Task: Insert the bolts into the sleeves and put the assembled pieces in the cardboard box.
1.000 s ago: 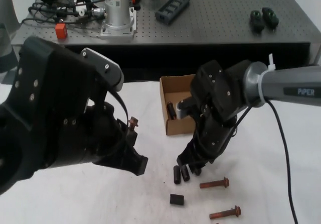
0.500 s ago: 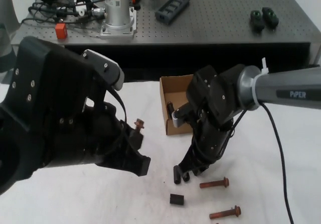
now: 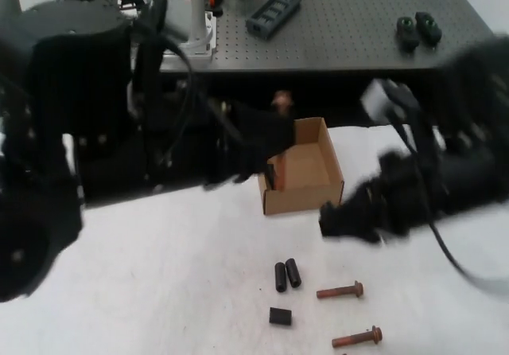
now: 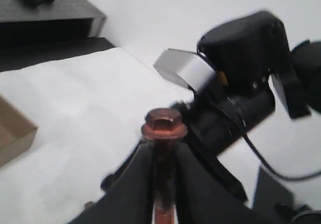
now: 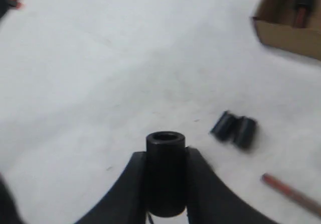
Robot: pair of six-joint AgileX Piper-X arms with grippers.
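The left gripper (image 4: 161,158) is clamped on a copper bolt (image 4: 163,128), whose head stands clear of the fingers, near the cardboard box (image 3: 302,197). The right gripper (image 5: 166,156) grips a black sleeve (image 5: 165,184). Three loose sleeves (image 3: 286,275) and two loose bolts (image 3: 339,290) lie on the table (image 3: 159,291).

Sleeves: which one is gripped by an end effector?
The sleeve held in the right end effector; the side-by-side pair and the lone sleeve lie loose on the cloth.
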